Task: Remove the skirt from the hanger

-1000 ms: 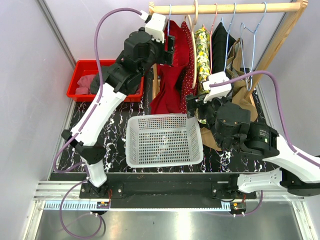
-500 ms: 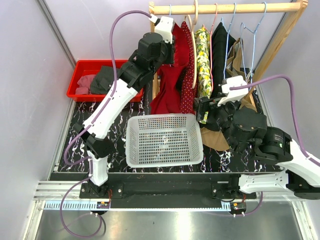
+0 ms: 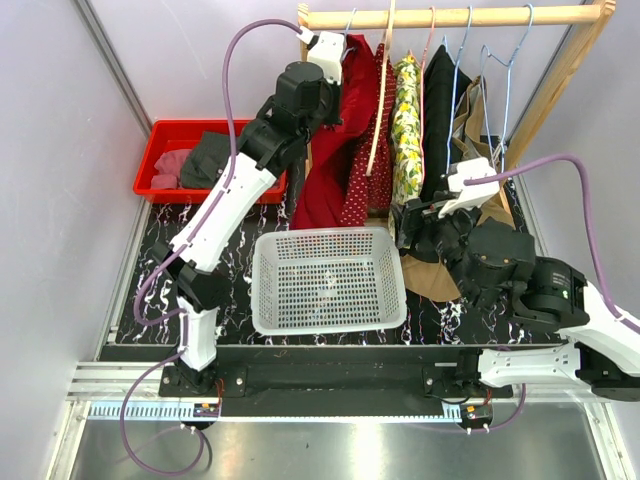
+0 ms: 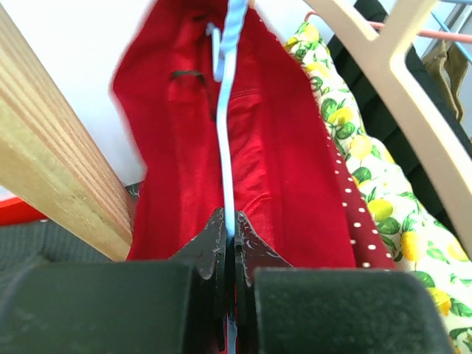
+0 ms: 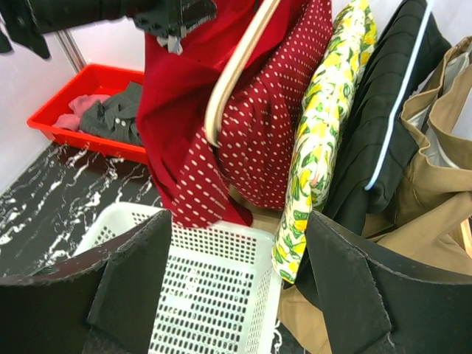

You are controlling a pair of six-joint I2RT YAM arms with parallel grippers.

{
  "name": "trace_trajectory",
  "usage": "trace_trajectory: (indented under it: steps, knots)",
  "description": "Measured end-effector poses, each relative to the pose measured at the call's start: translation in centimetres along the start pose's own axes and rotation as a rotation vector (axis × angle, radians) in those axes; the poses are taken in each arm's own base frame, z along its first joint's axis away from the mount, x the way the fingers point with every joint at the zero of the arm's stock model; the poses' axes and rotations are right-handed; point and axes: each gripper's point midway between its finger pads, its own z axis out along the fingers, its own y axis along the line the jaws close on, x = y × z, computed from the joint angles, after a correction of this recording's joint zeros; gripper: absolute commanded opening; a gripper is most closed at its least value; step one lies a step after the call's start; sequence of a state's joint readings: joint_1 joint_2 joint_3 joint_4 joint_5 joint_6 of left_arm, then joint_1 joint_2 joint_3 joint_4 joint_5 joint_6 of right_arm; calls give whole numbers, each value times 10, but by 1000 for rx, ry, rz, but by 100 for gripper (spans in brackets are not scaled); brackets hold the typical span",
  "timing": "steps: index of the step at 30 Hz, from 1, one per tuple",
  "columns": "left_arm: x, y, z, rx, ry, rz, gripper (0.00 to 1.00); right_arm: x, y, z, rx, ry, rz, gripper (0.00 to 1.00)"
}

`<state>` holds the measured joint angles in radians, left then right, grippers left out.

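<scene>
The plain red skirt [image 3: 325, 170] hangs at the left end of the wooden rail [image 3: 460, 16] on a thin light-blue wire hanger [image 4: 227, 147]. My left gripper [image 3: 333, 72] is high beside the rail, and in the left wrist view this gripper [image 4: 229, 234] is shut on the hanger wire, with the skirt [image 4: 280, 162] just behind it. My right gripper [image 3: 410, 225] is also high, right of the basket, and open. In the right wrist view it [image 5: 237, 221] holds nothing and faces the skirt [image 5: 177, 96] from a distance.
A red polka-dot garment [image 3: 365, 170] on a wooden hanger [image 3: 380, 110], a lemon-print one [image 3: 405, 110], a black one [image 3: 440, 110] and a tan one [image 3: 480, 130] hang alongside. A white basket [image 3: 330, 237] sits below. A red bin [image 3: 160, 185] of clothes stands left. The rack's post [image 4: 51, 169] is close by.
My left gripper has gone from open to shut on the blue hanger wire at the rail. The red garments have swung slightly. My right arm has drifted a little to the right.
</scene>
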<state>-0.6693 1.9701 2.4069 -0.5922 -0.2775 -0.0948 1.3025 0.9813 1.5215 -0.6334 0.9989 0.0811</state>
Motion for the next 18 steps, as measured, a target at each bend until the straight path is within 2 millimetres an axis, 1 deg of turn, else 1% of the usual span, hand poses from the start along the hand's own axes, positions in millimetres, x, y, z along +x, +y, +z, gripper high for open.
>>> trace_trajectory:
  steps: [2,5,7,9,11,13,15,16,17,18]
  knots:
    - [-2,1,-3,0,-1,20,0,6,3,1,-4,9,-10,80]
    - [-10,3,-12,10,-14,51,0,12,7,3,-16,22,-25,80]
    - [-21,4,-22,19,-32,69,0,15,10,4,-20,26,-29,80]
    - [-35,8,-38,26,-58,83,0,17,11,5,-21,26,-30,80]
    - [-53,12,-61,30,-89,90,0,17,12,6,-22,24,-27,80]
    - [-76,19,-92,35,-136,89,0,18,13,7,-23,20,-24,81]
    - [-100,26,-128,43,-194,78,0,18,14,8,-24,14,-23,82]
    - [-108,30,-145,45,-213,75,0,17,15,8,-25,10,-20,86]
    - [-115,34,-166,55,-237,69,0,15,16,9,-26,4,-19,88]
    - [-117,37,-187,67,-243,70,0,14,16,9,-27,-2,-16,89]
